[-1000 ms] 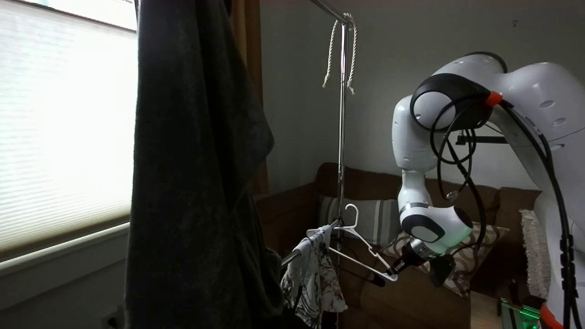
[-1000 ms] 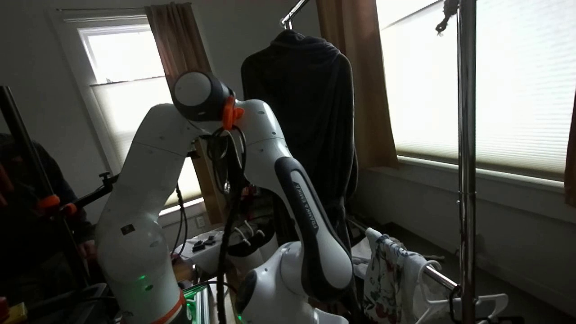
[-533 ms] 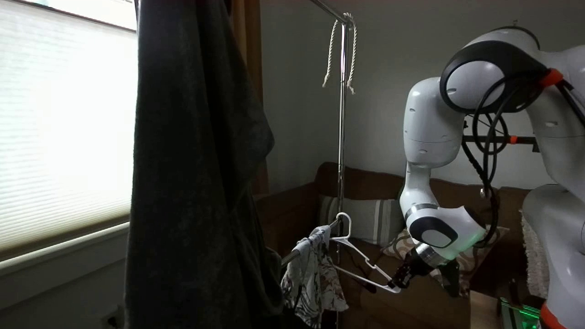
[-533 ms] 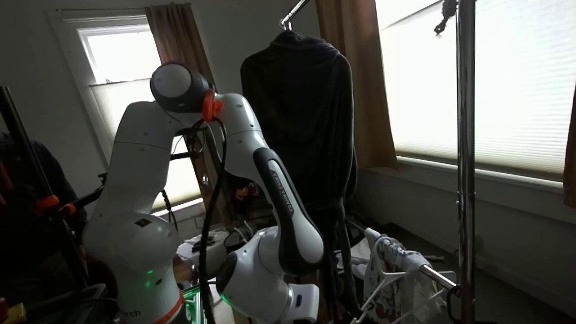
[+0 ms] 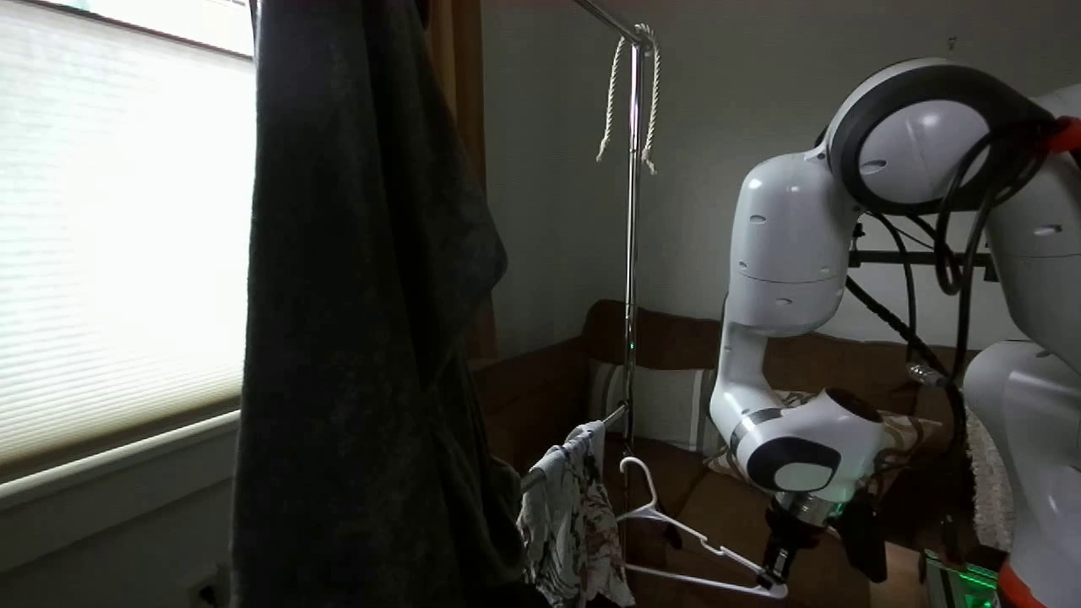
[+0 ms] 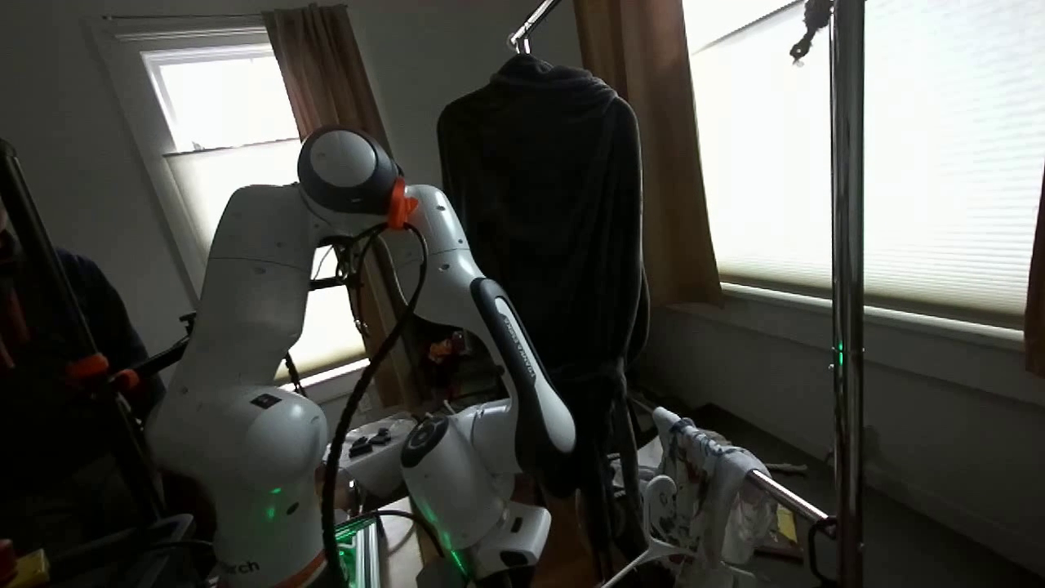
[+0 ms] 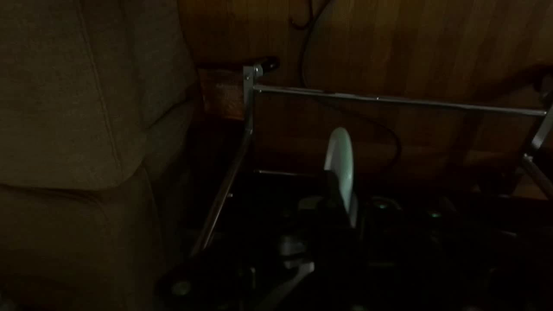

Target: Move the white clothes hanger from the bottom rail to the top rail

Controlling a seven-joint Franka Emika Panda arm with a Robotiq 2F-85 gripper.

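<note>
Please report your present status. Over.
Slim black claw gripping white triangular plastic hanger. Hanger off silvery metal bottom rail. Long dark cloth robe on silvery top rail, may obstruct.

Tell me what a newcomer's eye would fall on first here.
Likely the white Franka Panda arm at the right of an exterior view, its gripper pinching one end of the white clothes hanger. Next, the bright window blind at that view's left edge and, between blind and arm, the dark robe-like garment hanging from the top rail.
</note>
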